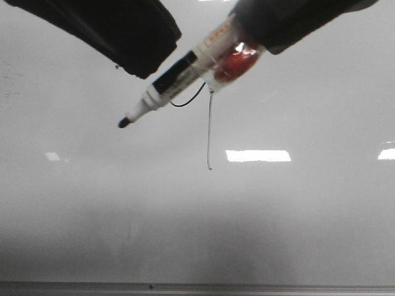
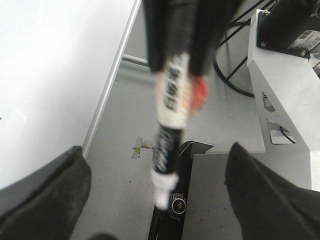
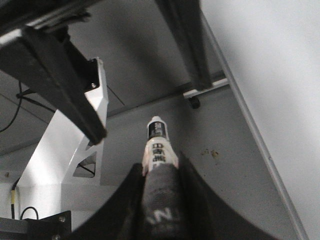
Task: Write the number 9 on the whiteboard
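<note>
Glossy pale grey-white whiteboard [image 1: 296, 209] fills front view; thin black marker-drawn 9 [image 1: 209, 132] at centre, loop half hidden behind white-barrelled black-tipped marker [image 1: 166, 92]. Right gripper [image 3: 160, 200] clamped on marker; left gripper [image 2: 155, 200] spread wide, empty. Your risk: tip hangs near loop, a dip smears stroke.

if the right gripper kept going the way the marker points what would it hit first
Probably the left gripper. In the front view the marker held by the right gripper angles toward it, tip lifted off the whiteboard beside the number 9. Depth is unclear, so it might pass beside it.
</note>
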`<act>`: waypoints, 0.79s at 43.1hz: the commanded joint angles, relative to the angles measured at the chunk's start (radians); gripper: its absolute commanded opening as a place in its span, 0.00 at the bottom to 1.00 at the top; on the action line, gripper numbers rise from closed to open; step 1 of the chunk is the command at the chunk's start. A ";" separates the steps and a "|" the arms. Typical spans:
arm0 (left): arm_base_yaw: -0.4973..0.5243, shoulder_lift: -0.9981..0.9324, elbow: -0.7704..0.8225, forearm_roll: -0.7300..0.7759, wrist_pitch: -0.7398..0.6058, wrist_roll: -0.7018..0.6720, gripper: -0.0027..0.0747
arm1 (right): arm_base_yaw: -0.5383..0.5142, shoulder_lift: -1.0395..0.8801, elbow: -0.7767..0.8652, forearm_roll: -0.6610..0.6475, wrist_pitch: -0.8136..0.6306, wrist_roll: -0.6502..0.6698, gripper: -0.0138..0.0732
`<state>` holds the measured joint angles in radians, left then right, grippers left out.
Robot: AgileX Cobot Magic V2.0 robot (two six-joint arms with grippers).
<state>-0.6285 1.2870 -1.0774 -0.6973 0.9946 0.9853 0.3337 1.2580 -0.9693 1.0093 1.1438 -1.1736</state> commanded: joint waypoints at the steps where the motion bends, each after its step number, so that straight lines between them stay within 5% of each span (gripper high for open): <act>1: -0.006 -0.031 -0.032 -0.054 -0.012 0.007 0.68 | 0.055 -0.028 -0.048 0.058 -0.010 0.008 0.09; 7: -0.006 -0.031 -0.032 -0.054 0.021 0.009 0.56 | 0.109 -0.028 -0.065 0.058 -0.078 0.008 0.09; 20: -0.006 -0.031 -0.032 -0.054 0.023 0.010 0.07 | 0.119 -0.024 -0.073 0.051 -0.091 0.010 0.09; 26: -0.006 -0.031 -0.032 -0.054 0.025 0.014 0.01 | 0.119 -0.024 -0.073 0.052 -0.110 0.011 0.11; 29: -0.006 -0.031 -0.032 -0.054 0.024 0.015 0.01 | 0.119 -0.024 -0.073 0.056 -0.125 0.014 0.22; 34: -0.006 -0.031 -0.032 -0.051 0.024 0.015 0.01 | 0.119 -0.025 -0.073 0.123 -0.138 0.014 0.56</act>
<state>-0.6316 1.2851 -1.0774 -0.6953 1.0461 1.0198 0.4506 1.2589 -1.0082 1.0064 1.0409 -1.1622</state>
